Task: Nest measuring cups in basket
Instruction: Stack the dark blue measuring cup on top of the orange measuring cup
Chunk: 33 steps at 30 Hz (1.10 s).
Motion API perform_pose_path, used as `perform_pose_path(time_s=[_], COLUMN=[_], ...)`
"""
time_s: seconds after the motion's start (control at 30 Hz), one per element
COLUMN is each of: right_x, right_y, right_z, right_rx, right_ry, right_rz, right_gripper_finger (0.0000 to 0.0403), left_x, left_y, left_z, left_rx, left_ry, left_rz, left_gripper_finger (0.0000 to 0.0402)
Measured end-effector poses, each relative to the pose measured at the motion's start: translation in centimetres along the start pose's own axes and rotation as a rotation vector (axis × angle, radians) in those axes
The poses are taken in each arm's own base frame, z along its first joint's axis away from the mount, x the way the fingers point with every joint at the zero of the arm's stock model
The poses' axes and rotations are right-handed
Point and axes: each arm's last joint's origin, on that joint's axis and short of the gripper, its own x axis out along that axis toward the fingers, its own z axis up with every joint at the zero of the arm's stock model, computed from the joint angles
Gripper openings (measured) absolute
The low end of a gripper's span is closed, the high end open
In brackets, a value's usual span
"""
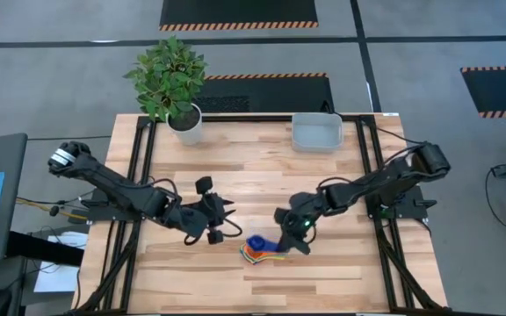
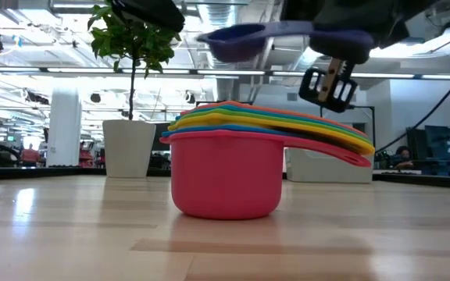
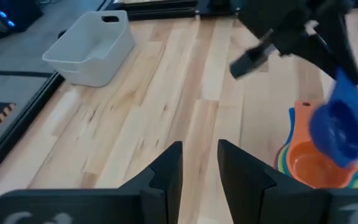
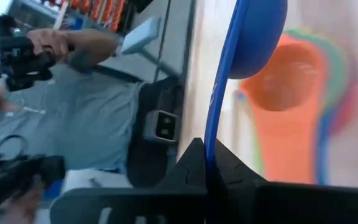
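Several measuring cups sit nested in a stack (image 1: 262, 254) near the table's front middle, the red one (image 2: 225, 183) at the bottom resting on the wood and an orange one (image 3: 312, 167) on top. Just above the stack hangs a blue measuring cup (image 2: 241, 40), with my right gripper (image 4: 209, 163) shut on it. My left gripper (image 1: 228, 221) hovers left of the stack, open, with nothing between its fingers (image 3: 169, 171). The grey-blue basket (image 1: 316, 132) stands at the table's far edge, right of the middle. My right gripper pinches the blue cup's handle (image 4: 213, 134) near its free end between its two fingers. It comes from the table's right, slanting down, with the fingers lying along the handle. The cup is lifted clear, and its bowl (image 4: 260, 31) hangs over the orange cup.
A white pot with a green plant (image 1: 185, 123) stands at the far left of the table. Bare wood (image 3: 166, 93) lies between the stack and the basket. In the right wrist view a person (image 4: 73, 93) shows beyond the table.
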Motion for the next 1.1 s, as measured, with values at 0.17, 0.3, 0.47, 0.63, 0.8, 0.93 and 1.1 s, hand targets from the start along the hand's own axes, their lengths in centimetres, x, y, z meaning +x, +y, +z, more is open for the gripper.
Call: perform_pose_path(time_s=[0.17, 0.3, 0.47, 0.63, 0.8, 0.93, 1.1], right_x=[2.3, 3.1, 2.9, 2.6, 2.4, 1.7, 0.1], right_y=[-0.4, -0.9, -1.4, -1.6, -2.1, -2.2, -1.7], right_z=[-0.1, -0.4, -0.4, -0.4, -0.4, -0.1, 0.1], right_rx=[0.079, 0.108, 0.142, 0.164, 0.186, 0.197, 0.18], right_ry=[0.08, 0.119, 0.135, 0.143, 0.161, 0.163, 0.168], right_rz=[-0.019, -0.025, -0.054, -0.07, -0.098, -0.113, -0.154], right_gripper_finger=[0.0005, 0.0008, 0.0022, 0.0051, 0.0087, 0.0116, 0.0141], left_x=[-0.4, -0.3, 0.0, 0.1, 0.1, 0.1, 0.1], left_y=[-0.6, -0.8, -0.7, -0.7, -0.7, -0.7, -0.7], left_z=[-0.4, -0.9, -1.9, -2.1, -2.1, -2.1, -2.1], left_rx=[0.011, 0.014, 0.0, -0.015, -0.016, -0.018, -0.03], left_ry=[-0.008, 0.001, 0.022, 0.026, 0.026, 0.025, 0.027], left_rz=[0.007, 0.016, 0.025, 0.03, 0.032, 0.031, 0.032], left_gripper_finger=[0.0091, 0.0091, 0.0091, 0.0091, 0.0091, 0.0091, 0.0091])
